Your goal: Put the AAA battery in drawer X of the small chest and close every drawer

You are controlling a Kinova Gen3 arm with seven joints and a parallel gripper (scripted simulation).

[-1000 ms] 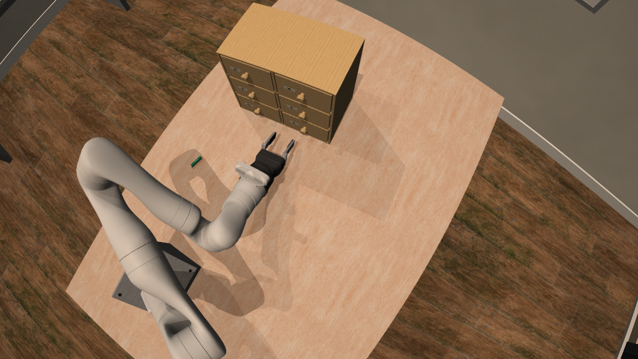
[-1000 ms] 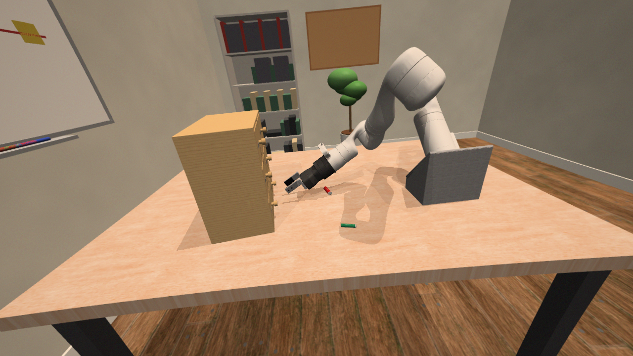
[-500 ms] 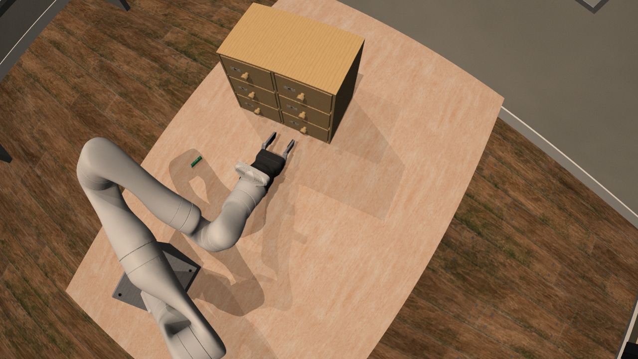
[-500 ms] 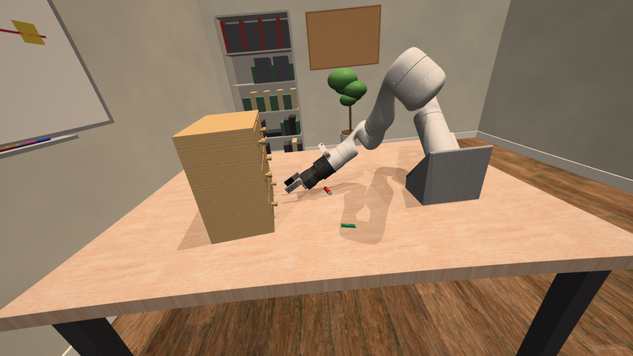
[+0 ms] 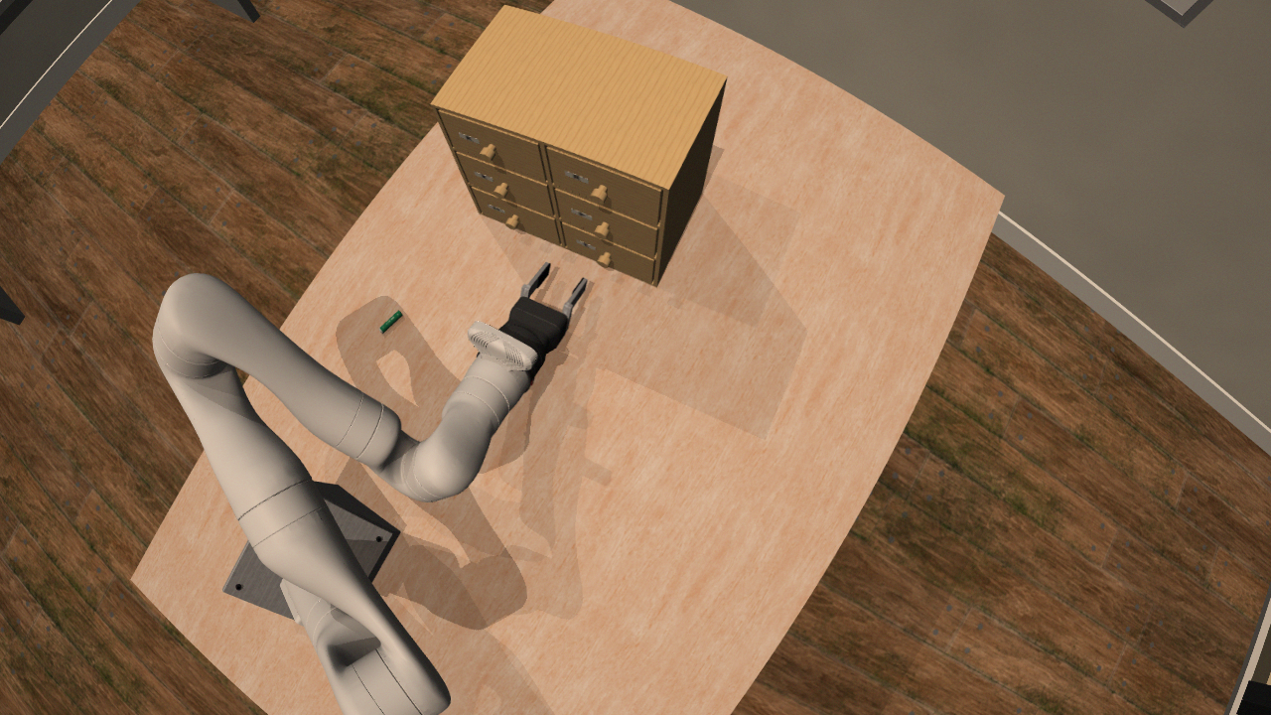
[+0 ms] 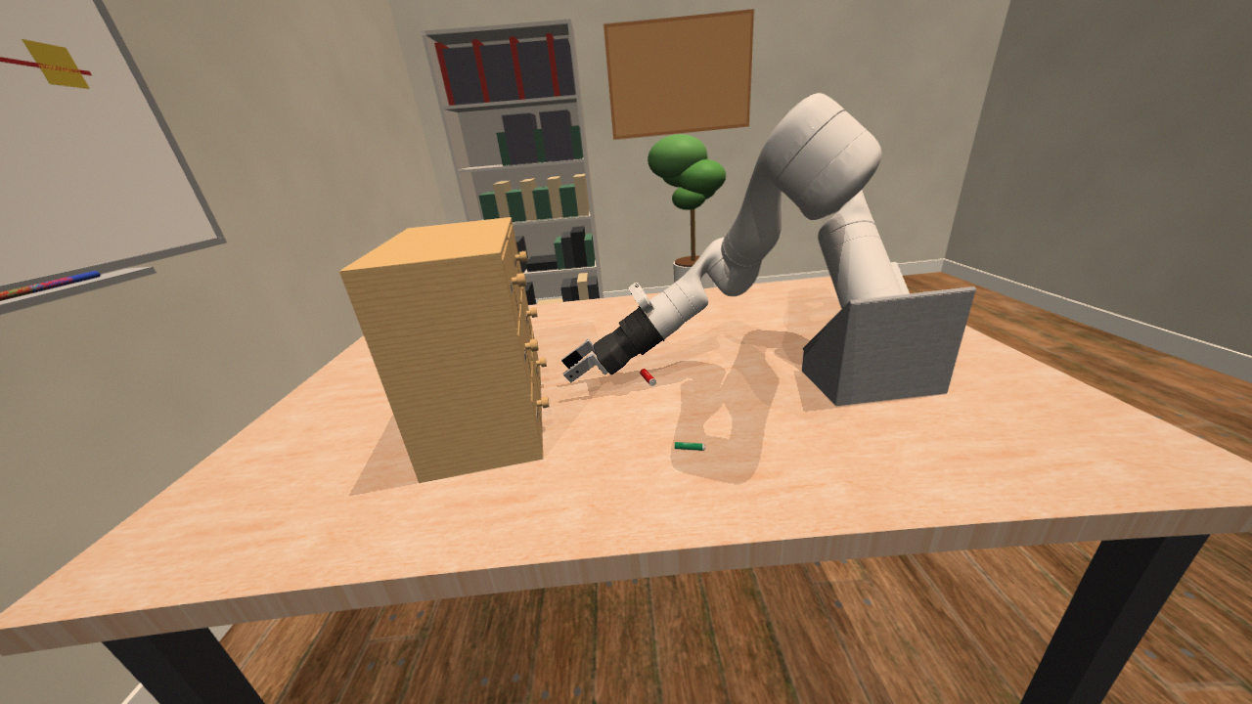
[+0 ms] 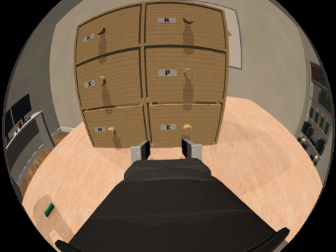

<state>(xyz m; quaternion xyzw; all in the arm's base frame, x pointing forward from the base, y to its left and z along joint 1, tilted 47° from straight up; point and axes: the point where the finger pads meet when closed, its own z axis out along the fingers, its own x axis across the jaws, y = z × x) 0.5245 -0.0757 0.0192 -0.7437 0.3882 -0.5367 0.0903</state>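
Note:
The small wooden chest [image 5: 577, 84] [image 6: 437, 350] stands at the far end of the table, with all six drawers shut. The drawer marked X [image 7: 117, 84] [image 5: 522, 189] is the middle one of the left column. My gripper [image 5: 559, 280] [image 6: 575, 363] [image 7: 166, 146] is open and empty. It sits low, a short way in front of the bottom right drawer, pointing at the chest. A slim green battery [image 5: 390, 322] [image 6: 689, 446] [image 7: 47, 211] lies on the table to my left. A short red battery [image 6: 648, 376] lies just behind the gripper, hidden under the arm in the overhead view.
The table [image 5: 799, 266] [image 6: 875, 472] holds only the chest, the two batteries and my grey base [image 6: 884, 345] [image 5: 257, 578]. My arm reaches low across the table between the base and the chest.

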